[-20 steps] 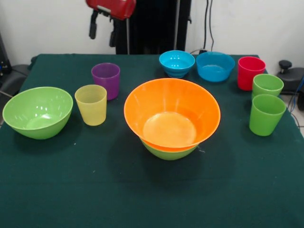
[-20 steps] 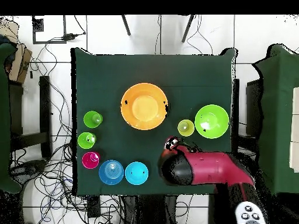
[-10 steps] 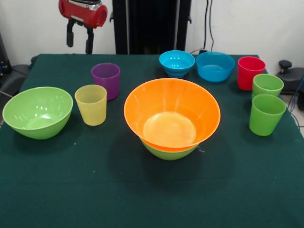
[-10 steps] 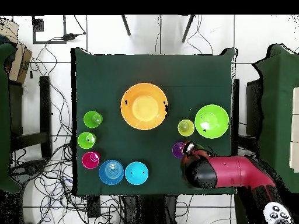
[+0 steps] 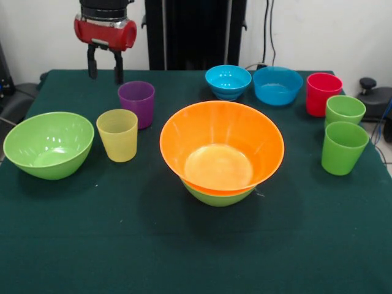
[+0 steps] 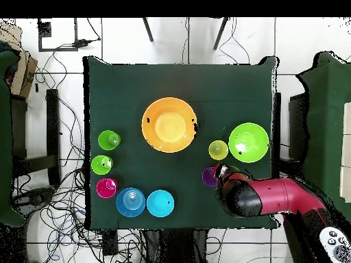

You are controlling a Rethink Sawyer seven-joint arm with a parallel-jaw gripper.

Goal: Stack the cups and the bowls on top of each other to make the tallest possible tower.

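Orange bowl (image 5: 222, 147) hides a green bowl (image 5: 215, 195) beneath it overhead; only the front view shows it, and the gripper (image 5: 105, 68) fingers (image 5: 92, 64) apart, empty.

Orange bowl (image 5: 222, 147) nests upright in a lime bowl (image 5: 218, 194) mid-table, other cups and bowls scattered around.

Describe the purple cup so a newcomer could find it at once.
Start at the big orange bowl in the middle of the table. Toward the robot's end stand two cups; the purple cup is the darker, smooth one behind the ribbed pale yellow cup, just below the claw.
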